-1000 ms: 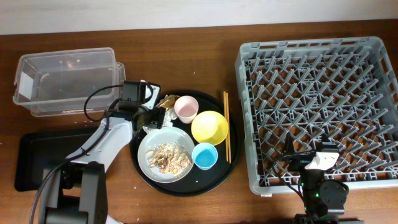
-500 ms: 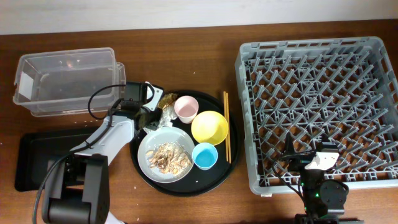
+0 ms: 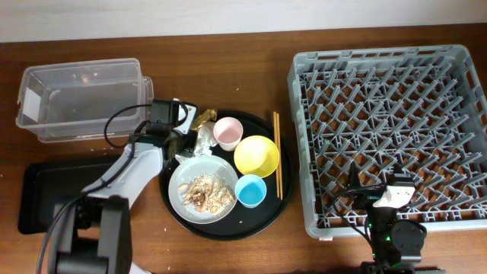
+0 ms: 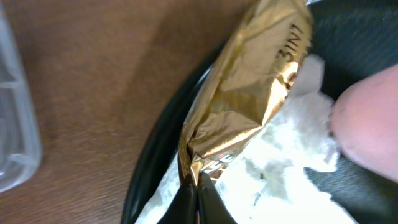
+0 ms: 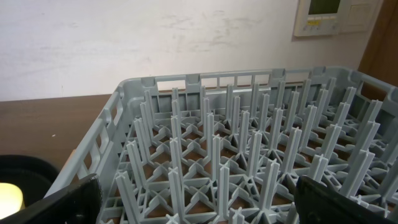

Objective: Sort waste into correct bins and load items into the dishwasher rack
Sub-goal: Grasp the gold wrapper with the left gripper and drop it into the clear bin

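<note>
Clamped narrow on one edge of the gold wrapper (image 4: pixel 249 106) by the left gripper (image 4: pixel 198 200), at the far-left rim of the round black tray (image 3: pixel 169 209). From overhead, long axis of the wrapper running far to near: gold wrapper toward the tray's far rim, separate white crumpled tissue toward the pale grey plate (image 3: pixel 183 176). Just beside the pink cup (image 3: pixel 227 132), on its left. In the left wrist view, gold foil on a diagonal from upper right to lower left, with white tissue below it, lying over the tray rim.

Right gripper (image 5: pixel 199 210) set wide, at the near edge of the dishwasher rack (image 3: pixel 388 114).

On the plate: heap of tan-brown food scraps (image 3: pixel 205 192). Just beside the plate, on its right: light-blue cup (image 3: pixel 250 190). Between the two cups: yellow bowl (image 3: pixel 256 155). Along the tray's right side: chopsticks (image 3: pixel 277 152), side by side, long axis far to near.

Far left on the table: clear plastic tub (image 3: pixel 80 99), long axis left to right. Near left: shallow black tray (image 3: pixel 38 199), partly covered by the left arm.
</note>
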{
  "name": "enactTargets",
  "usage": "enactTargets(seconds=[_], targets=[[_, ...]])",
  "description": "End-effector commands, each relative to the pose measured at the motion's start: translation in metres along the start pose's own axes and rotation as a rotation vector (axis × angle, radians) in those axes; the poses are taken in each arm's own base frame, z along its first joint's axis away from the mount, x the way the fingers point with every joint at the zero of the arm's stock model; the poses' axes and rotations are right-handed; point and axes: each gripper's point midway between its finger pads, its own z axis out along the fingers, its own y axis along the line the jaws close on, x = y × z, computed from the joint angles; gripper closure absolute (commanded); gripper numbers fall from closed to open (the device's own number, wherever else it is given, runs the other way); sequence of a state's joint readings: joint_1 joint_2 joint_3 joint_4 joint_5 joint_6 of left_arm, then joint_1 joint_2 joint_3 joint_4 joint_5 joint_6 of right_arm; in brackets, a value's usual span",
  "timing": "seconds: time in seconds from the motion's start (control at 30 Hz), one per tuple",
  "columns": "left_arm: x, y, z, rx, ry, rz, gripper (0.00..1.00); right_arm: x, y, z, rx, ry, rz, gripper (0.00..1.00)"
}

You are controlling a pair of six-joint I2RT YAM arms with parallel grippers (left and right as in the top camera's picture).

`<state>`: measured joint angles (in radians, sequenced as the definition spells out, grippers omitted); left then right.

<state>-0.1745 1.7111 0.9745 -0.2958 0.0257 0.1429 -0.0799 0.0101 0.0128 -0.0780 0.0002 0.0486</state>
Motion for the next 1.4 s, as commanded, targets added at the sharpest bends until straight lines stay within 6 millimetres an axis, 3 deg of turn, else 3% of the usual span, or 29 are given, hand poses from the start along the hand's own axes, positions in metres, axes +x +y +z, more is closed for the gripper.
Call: enactTargets(seconds=[0.0, 0.17, 0.23, 0.3, 0.37, 0.47, 0.57, 0.63, 0.7, 0.83, 0.97, 1.0, 1.07, 1.1, 1.13, 1.23, 1.33, 1.37], targets=[[-0.030, 0.003, -0.040, -0.016, -0.110, -0.041, 0.99, 0.003, -0.003, 0.000, 0.015, 0.004, 0.001, 0.01], [-0.054, 0.006, -0.089, -0.027, -0.243, -0.085, 0.99, 0.003, -0.003, 0.000, 0.015, 0.004, 0.001, 0.01], [-0.078, 0.016, -0.117, -0.071, -0.367, -0.137, 0.99, 0.003, -0.003, 0.000, 0.015, 0.004, 0.001, 0.01], [-0.098, 0.041, -0.141, -0.189, -0.486, -0.233, 0.99, 0.003, -0.003, 0.000, 0.015, 0.004, 0.001, 0.01], [-0.102, 0.087, -0.158, -0.325, -0.596, -0.523, 0.99, 0.003, -0.003, 0.000, 0.015, 0.004, 0.001, 0.01], [-0.099, 0.133, -0.162, -0.320, -0.714, -0.900, 0.99, 0.003, -0.003, 0.000, 0.015, 0.004, 0.001, 0.01], [-0.090, 0.180, -0.147, -0.321, -0.796, -1.167, 0.99, 0.003, -0.003, 0.000, 0.015, 0.004, 0.001, 0.01], [-0.089, 0.207, -0.133, -0.316, -0.865, -1.279, 0.99, 0.003, -0.003, 0.000, 0.015, 0.004, 0.001, 0.01], [-0.086, 0.220, -0.124, -0.331, -0.883, -1.296, 0.99, 0.003, -0.003, 0.000, 0.015, 0.004, 0.001, 0.01], [-0.077, 0.227, -0.103, -0.347, -0.856, -1.320, 0.96, 0.003, -0.003, 0.000, 0.015, 0.004, 0.001, 0.01], [-0.073, 0.228, -0.096, -0.355, -0.837, -1.323, 0.96, 0.003, -0.003, 0.000, 0.015, 0.004, 0.001, 0.01], [-0.073, 0.228, -0.096, -0.355, -0.837, -1.323, 0.89, 0.003, -0.003, 0.000, 0.015, 0.004, 0.001, 0.01], [-0.070, 0.230, -0.097, -0.379, -0.842, -1.327, 0.65, 0.003, -0.003, 0.000, 0.015, 0.004, 0.001, 0.01], [-0.069, 0.232, -0.098, -0.384, -0.845, -1.330, 0.36, 0.003, -0.003, 0.000, 0.015, 0.004, 0.001, 0.01], [-0.069, 0.233, -0.099, -0.388, -0.847, -1.331, 0.29, 0.003, -0.003, 0.000, 0.015, 0.004, 0.001, 0.01], [-0.074, 0.236, -0.104, -0.392, -0.877, -1.313, 0.29, 0.003, -0.003, 0.000, 0.015, 0.004, 0.001, 0.01], [-0.115, 0.211, -0.136, -0.248, -0.913, -1.037, 0.33, 0.003, -0.003, 0.000, 0.015, 0.004, 0.001, 0.01], [-0.130, 0.194, -0.157, -0.164, -0.928, -0.940, 0.35, 0.003, -0.003, 0.000, 0.015, 0.004, 0.001, 0.01]])
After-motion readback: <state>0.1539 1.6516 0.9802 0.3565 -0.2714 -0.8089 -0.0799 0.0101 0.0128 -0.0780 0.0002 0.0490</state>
